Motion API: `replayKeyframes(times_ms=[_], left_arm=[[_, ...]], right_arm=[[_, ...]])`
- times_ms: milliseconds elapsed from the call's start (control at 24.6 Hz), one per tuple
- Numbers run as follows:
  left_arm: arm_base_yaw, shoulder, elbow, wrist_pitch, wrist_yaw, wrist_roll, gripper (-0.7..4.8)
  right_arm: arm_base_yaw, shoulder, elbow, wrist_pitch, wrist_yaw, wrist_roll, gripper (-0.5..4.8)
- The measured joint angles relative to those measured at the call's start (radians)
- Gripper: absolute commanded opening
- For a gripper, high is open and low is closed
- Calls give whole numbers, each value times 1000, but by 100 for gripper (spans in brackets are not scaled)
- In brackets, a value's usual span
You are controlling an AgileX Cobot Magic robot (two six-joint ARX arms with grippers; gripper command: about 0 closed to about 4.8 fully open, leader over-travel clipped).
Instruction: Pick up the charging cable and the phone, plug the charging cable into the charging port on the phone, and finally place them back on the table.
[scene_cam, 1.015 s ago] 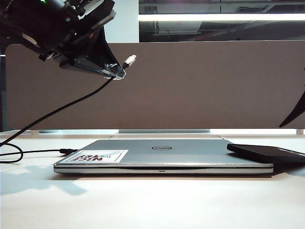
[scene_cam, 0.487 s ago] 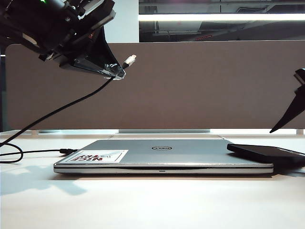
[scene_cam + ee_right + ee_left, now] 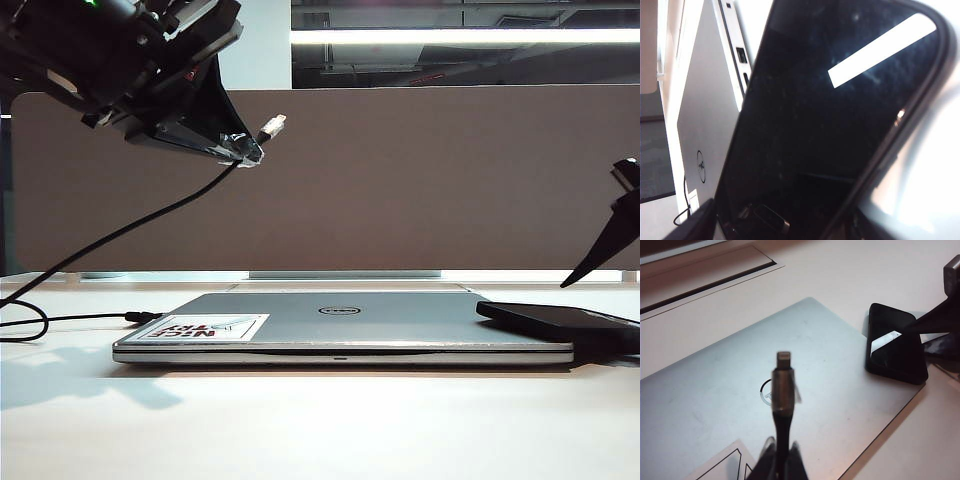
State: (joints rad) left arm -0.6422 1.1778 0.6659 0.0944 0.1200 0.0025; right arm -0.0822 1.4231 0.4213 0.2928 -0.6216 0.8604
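Note:
My left gripper (image 3: 245, 155) hangs high at the left, shut on the black charging cable (image 3: 130, 232). The cable's silver plug (image 3: 272, 126) sticks out past the fingertips. In the left wrist view the plug (image 3: 783, 360) points out from the gripper (image 3: 782, 465) above the laptop. The black phone (image 3: 560, 320) lies tilted, partly on the laptop's right corner. My right gripper (image 3: 605, 250) is open around it. In the right wrist view its fingers (image 3: 695, 225) stand either side of the phone (image 3: 830, 125). The charging port cannot be made out.
A closed silver Dell laptop (image 3: 340, 325) with a red-lettered sticker lies on the white table (image 3: 300, 420). A grey-brown divider panel (image 3: 420, 180) stands behind it. The cable's slack trails off the table's left side, with a second plug lying by the laptop's left edge.
My right gripper has come down and leftward toward the phone. The left gripper and cable have stayed still.

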Motion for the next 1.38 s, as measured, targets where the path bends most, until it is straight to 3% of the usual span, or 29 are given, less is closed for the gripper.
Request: replayKeyframes(times_ms=[650,771,1380], left_arm=[[0,0,0,0,0,0,-6],[0,0,0,0,0,0,-6],[0,0,0,0,0,0,-7]], right_arm=[[0,84,13,140,-20,8,331],[2,109,18,185,-35,7,309],[5,126,20,205,-37,5,310]])
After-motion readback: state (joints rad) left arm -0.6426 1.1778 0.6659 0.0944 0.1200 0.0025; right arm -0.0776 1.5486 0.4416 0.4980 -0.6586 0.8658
